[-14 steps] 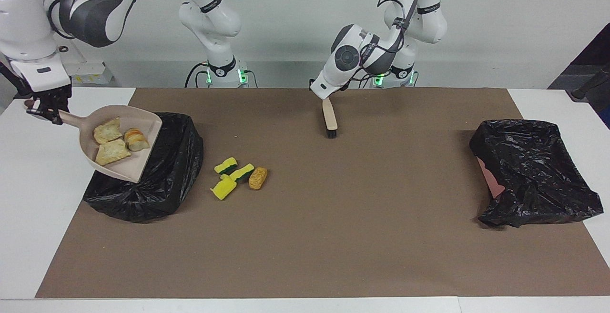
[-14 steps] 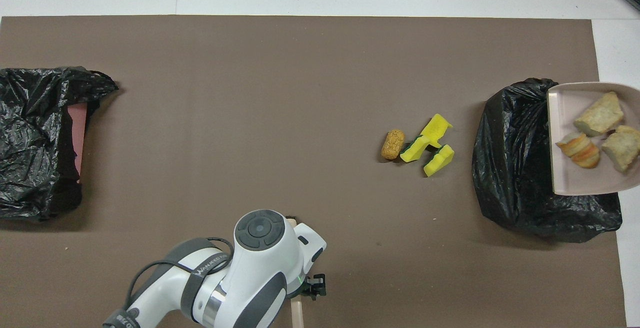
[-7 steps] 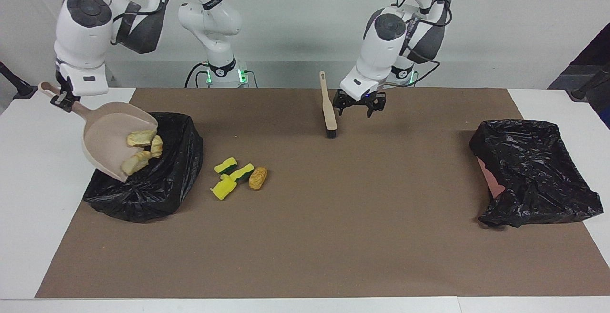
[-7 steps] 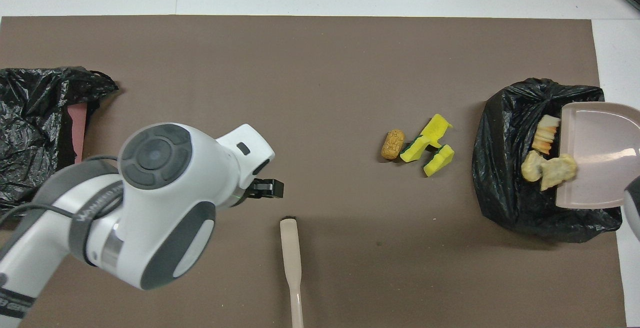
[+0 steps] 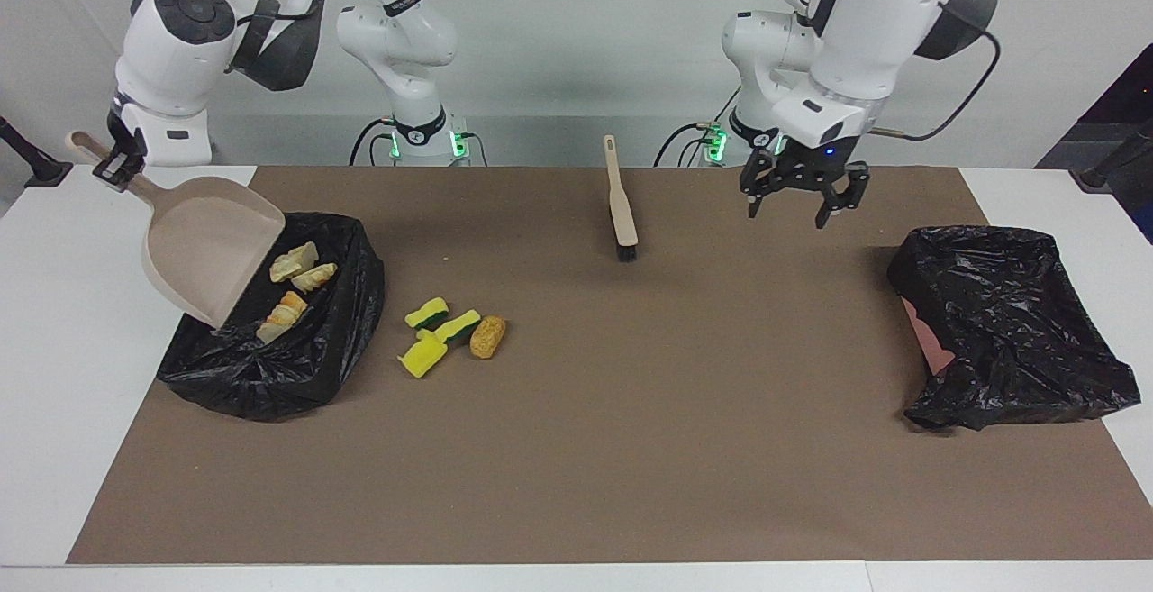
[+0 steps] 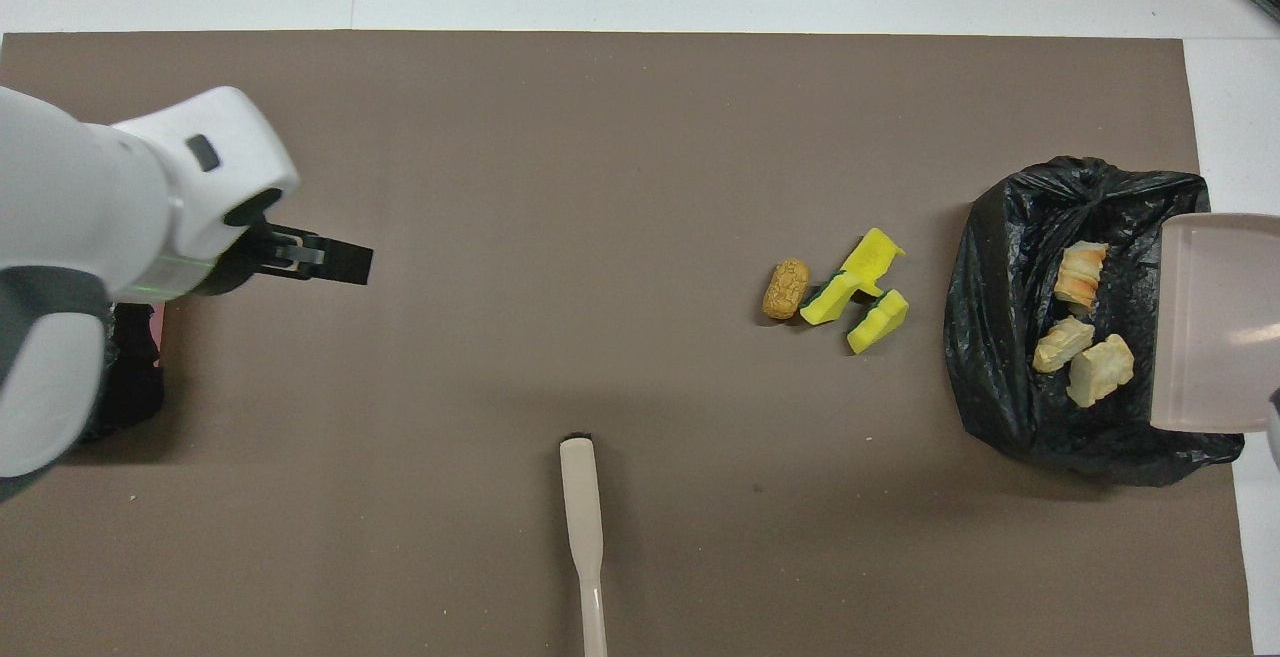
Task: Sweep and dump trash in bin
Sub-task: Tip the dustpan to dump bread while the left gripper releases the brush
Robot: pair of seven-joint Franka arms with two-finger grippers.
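Note:
My right gripper [image 5: 113, 162] is shut on the handle of the beige dustpan [image 5: 205, 248], which tilts steeply over the black-bagged bin [image 5: 270, 376] at the right arm's end. Three pale pastry pieces [image 5: 293, 261] of the trash lie inside that bin [image 6: 1000, 387], also visible from overhead [image 6: 1098, 370]. Three yellow sponges [image 5: 426, 313] and a brown bun [image 5: 487, 337] lie on the mat beside the bin. Overhead, the sponges [image 6: 838, 297] and bun [image 6: 786, 288] show as one tight cluster. My left gripper [image 5: 797, 206] hangs open with nothing in it, over the mat toward the left arm's end.
The brush [image 5: 620, 204] lies on the brown mat [image 5: 630, 448] mid-table, nearer to the robots than the sponges, and also shows overhead [image 6: 582, 527]. A second black-bagged bin [image 5: 1009, 322] sits at the left arm's end.
The dustpan tipped up and the three pastry pieces slid into the bin. My left gripper let go of the brush, opened, rose and swung toward the left arm's end.

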